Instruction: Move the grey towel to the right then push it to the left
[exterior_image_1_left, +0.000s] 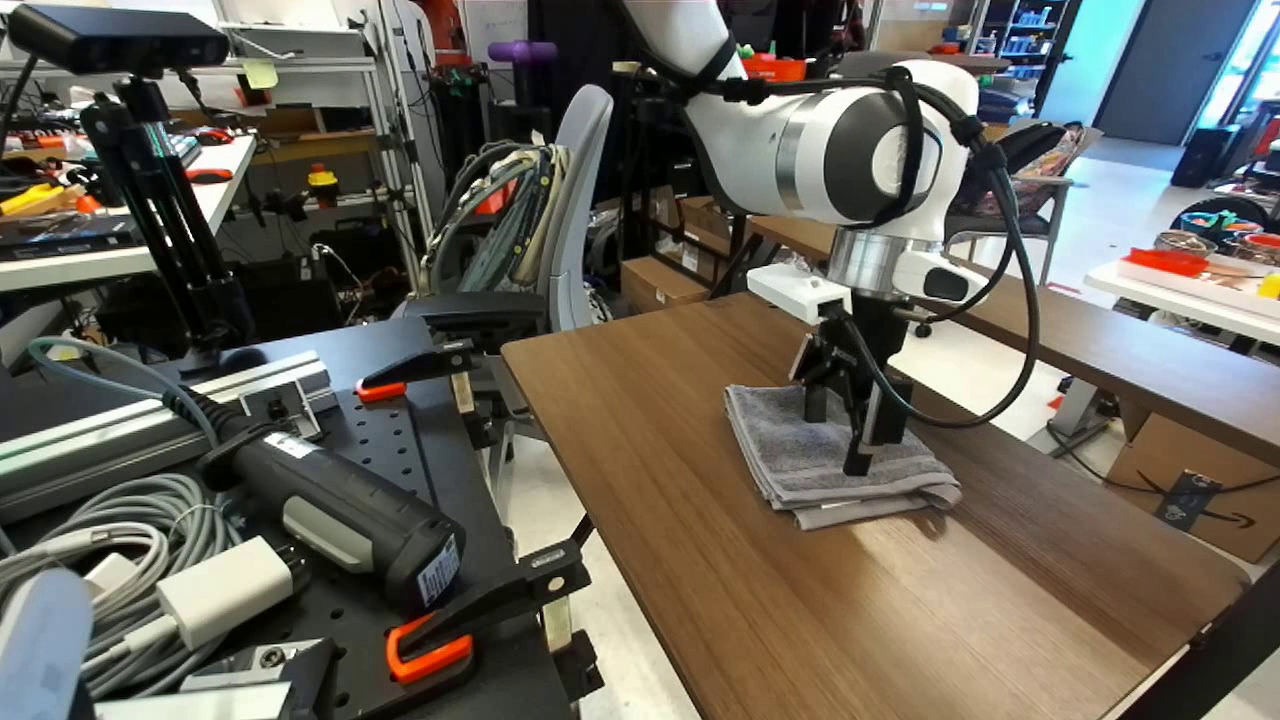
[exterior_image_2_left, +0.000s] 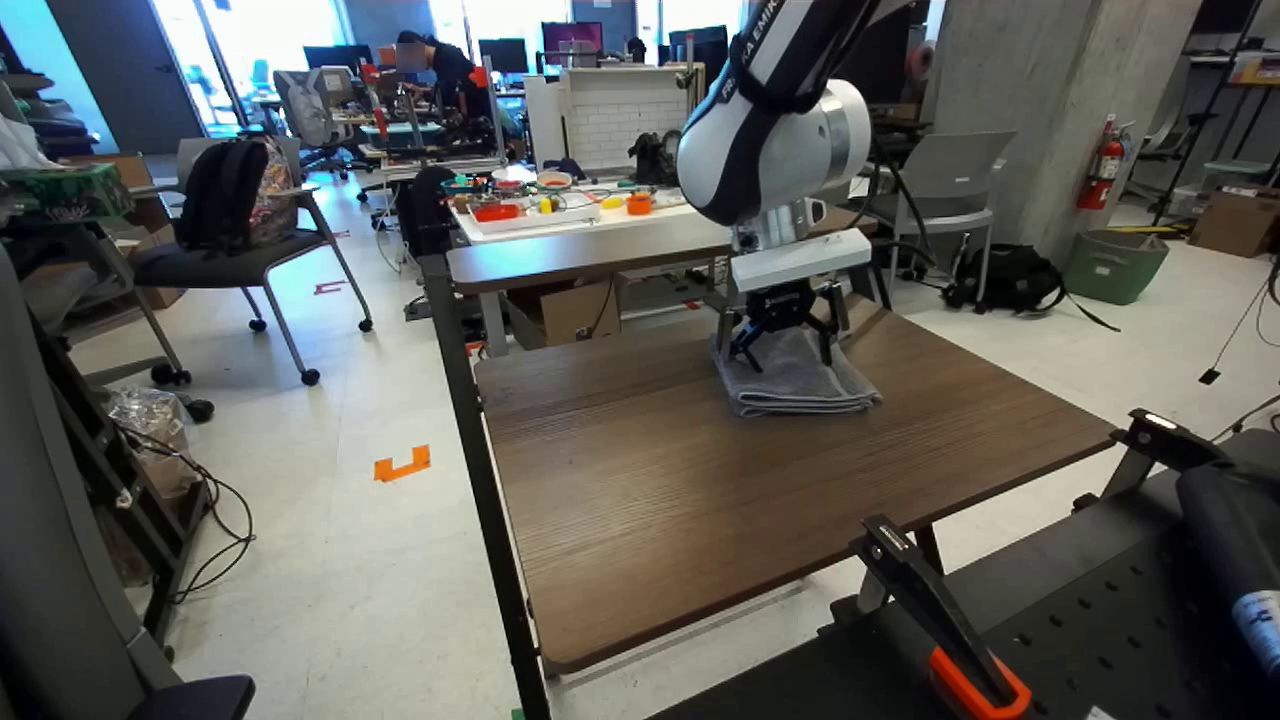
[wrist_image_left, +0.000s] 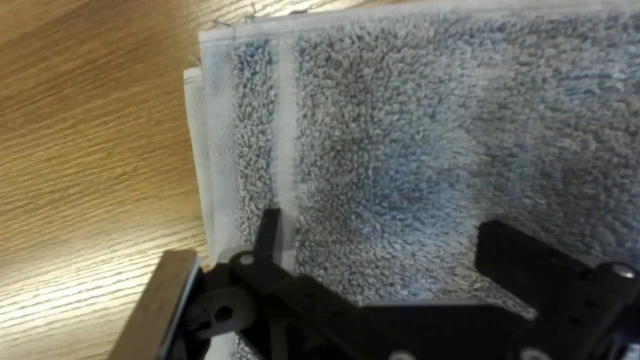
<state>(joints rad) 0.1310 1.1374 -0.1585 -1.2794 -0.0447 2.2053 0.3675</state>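
The grey towel (exterior_image_1_left: 772, 432) lies folded in layers on the brown table (exterior_image_1_left: 640, 450). It also shows in an exterior view (exterior_image_2_left: 800, 388) and fills most of the wrist view (wrist_image_left: 400, 130). My gripper (exterior_image_1_left: 836, 436) points down over the towel with its fingers spread wide and nothing between them. It also shows in an exterior view (exterior_image_2_left: 789, 360) and in the wrist view (wrist_image_left: 378, 222). In the wrist view one finger is near the towel's banded left edge and the other is over its middle. I cannot tell whether the fingertips press on the cloth.
A black perforated bench (exterior_image_1_left: 380, 450) with orange-tipped clamps (exterior_image_1_left: 430, 650), cables and a black handheld tool (exterior_image_1_left: 340, 510) stands beside the table. A second brown table (exterior_image_2_left: 590, 258) stands behind. A black post (exterior_image_2_left: 480, 480) runs along one table edge.
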